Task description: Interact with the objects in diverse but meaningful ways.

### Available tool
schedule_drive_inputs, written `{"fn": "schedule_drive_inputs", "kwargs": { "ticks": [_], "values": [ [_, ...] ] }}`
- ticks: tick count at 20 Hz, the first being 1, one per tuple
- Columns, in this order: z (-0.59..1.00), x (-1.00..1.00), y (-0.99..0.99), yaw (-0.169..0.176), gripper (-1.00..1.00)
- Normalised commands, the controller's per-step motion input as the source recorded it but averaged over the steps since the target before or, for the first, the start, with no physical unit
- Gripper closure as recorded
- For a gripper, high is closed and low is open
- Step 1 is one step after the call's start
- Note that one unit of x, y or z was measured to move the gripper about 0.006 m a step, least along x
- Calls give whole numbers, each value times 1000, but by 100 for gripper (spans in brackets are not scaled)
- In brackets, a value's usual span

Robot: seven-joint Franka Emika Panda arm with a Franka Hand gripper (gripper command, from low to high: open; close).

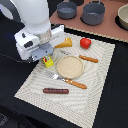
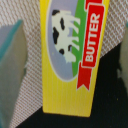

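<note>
The gripper [image 1: 47,59] hung open astride the packet [image 2: 72,55], holding nothing; next, it should close to grasp.

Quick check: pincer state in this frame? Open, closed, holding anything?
Pincer: open, fingers either side of the yellow butter packet lying on the mat; not clamped on it, nothing held.

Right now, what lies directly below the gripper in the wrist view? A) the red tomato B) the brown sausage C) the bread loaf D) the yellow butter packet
D: the wrist view is filled by the yellow butter packet, printed with a cow and a red BUTTER banner.
</note>
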Motion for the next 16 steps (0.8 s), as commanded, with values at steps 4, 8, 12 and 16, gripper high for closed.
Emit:
{"fn": "schedule_drive_inputs", "kwargs": {
  "ticks": [4,8,12,16],
  "values": [
    [861,61,305,16,-100],
    [1000,49,604,40,-100],
    [881,46,751,51,-100],
    [145,45,680,90,-100]
  ]
}}
